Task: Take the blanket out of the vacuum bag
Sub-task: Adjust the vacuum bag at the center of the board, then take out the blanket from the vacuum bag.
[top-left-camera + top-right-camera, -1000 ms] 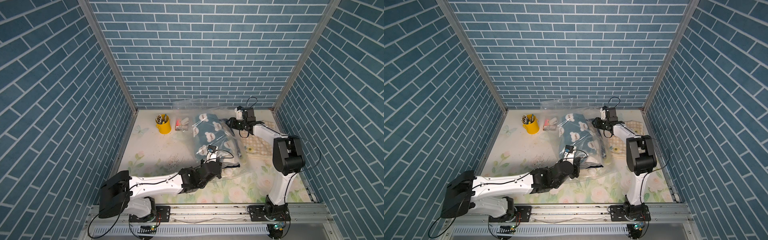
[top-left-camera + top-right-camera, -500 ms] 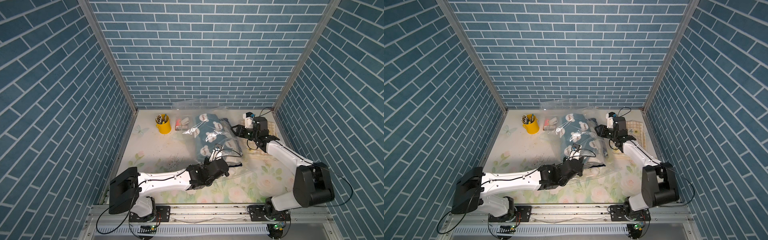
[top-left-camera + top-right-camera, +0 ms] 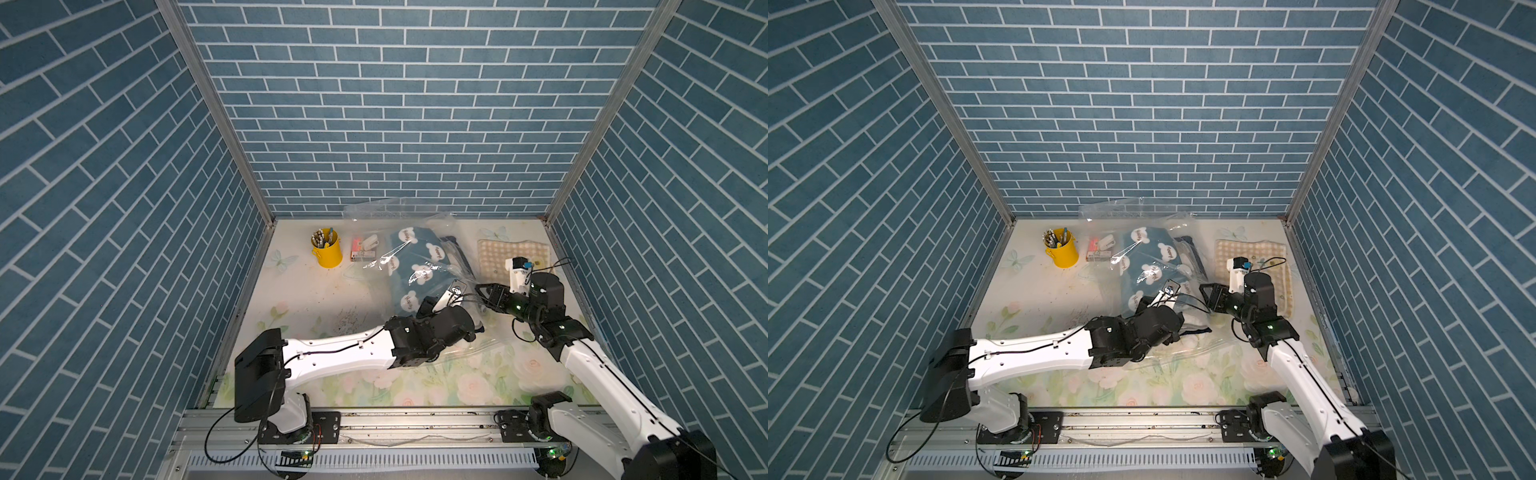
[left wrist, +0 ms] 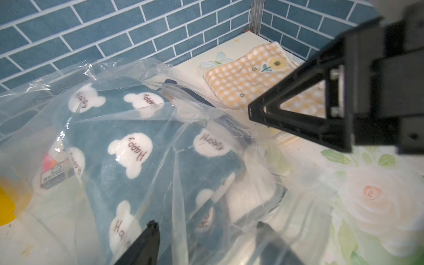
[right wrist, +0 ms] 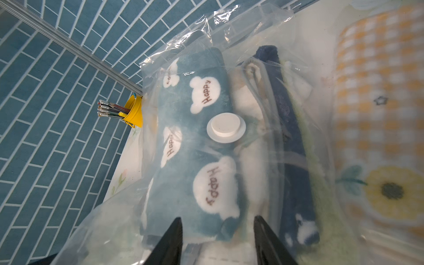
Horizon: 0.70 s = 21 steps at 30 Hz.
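One teal bear-print fleece blanket (image 5: 174,195): likely soft, light, inside slippery transparent plastic vacuum bag (image 5: 231,25); pinch a thick fold. Left pincer (image 4: 206,224), right pincer (image 5: 217,219): parted, empty.

Vacuum bag (image 3: 374,212): big, clear, crinkly plastic, lying on desk (image 3: 311,299) toward the back, approx. mid-width. Far edge curls up vs. back wall (image 3: 395,124); near end spreads loose & flat toward front. Plastic slack & wrinkled, not sucked tight. Round white valve (image 5: 226,130) on bag's top face, right over blanket.

Blanket (image 3: 415,266): teal fleece w/ white bear-head patches reading "Happy", folded into a thick long bundle. It lies inside the bag, lengthwise front-to-back. Beside it under the same plastic: dark navy folded layer w/ cream lining; can't tell if same blanket or a separate piece.
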Each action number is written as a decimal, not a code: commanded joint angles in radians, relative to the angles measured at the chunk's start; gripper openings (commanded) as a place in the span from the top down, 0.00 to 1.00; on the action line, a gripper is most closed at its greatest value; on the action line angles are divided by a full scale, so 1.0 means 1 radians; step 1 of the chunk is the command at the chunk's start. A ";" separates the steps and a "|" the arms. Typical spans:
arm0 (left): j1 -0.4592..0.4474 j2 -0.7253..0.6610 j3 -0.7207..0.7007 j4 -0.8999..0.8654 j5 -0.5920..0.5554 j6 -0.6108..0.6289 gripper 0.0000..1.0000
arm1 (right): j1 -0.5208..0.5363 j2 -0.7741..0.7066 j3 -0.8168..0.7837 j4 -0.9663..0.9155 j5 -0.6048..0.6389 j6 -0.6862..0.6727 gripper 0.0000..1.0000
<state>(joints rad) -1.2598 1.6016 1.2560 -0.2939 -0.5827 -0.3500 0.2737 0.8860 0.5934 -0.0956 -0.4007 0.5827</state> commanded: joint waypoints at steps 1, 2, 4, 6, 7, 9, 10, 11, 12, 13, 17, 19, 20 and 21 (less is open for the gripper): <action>0.002 0.050 0.083 -0.084 -0.004 0.113 0.56 | -0.003 -0.124 -0.040 -0.076 -0.027 0.112 0.55; 0.001 0.065 0.102 -0.081 0.005 0.130 0.66 | -0.004 -0.159 -0.046 -0.091 -0.039 0.127 0.57; 0.002 0.093 0.133 -0.080 -0.003 0.145 0.87 | -0.004 -0.213 -0.046 -0.133 -0.051 0.150 0.68; 0.001 0.125 0.171 -0.086 0.013 0.156 0.99 | -0.003 -0.267 -0.062 -0.127 -0.110 0.190 0.77; 0.002 0.136 0.184 -0.084 0.012 0.158 1.00 | -0.004 -0.288 -0.075 -0.109 -0.144 0.213 0.82; 0.005 0.161 0.212 -0.081 -0.013 0.150 1.00 | -0.004 -0.320 -0.092 -0.066 -0.211 0.245 0.92; 0.008 0.167 0.220 -0.076 -0.017 0.146 1.00 | -0.002 -0.326 -0.092 -0.056 -0.229 0.249 0.97; 0.015 0.177 0.231 -0.073 -0.015 0.136 1.00 | -0.001 -0.334 -0.098 -0.028 -0.262 0.254 1.00; 0.024 0.185 0.244 -0.075 -0.015 0.121 1.00 | 0.003 -0.337 -0.102 -0.010 -0.287 0.263 1.00; 0.033 0.192 0.258 -0.079 -0.015 0.109 1.00 | 0.006 -0.338 -0.107 0.005 -0.302 0.268 1.00; 0.066 0.201 0.283 -0.085 -0.014 0.055 1.00 | 0.068 -0.344 -0.136 0.046 -0.308 0.281 1.00; 0.082 0.198 0.283 -0.080 -0.006 0.027 1.00 | 0.115 -0.340 -0.159 0.057 -0.279 0.286 1.00; 0.089 0.196 0.283 -0.082 -0.009 0.014 1.00 | 0.146 -0.340 -0.177 0.077 -0.261 0.299 1.00; 0.095 0.192 0.284 -0.082 -0.013 0.000 1.00 | 0.183 -0.340 -0.191 0.087 -0.234 0.309 1.00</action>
<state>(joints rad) -1.1835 1.8011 1.5173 -0.3767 -0.5827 -0.2943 0.3996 0.5529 0.4328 -0.0669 -0.6575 0.8490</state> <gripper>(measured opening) 0.057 0.039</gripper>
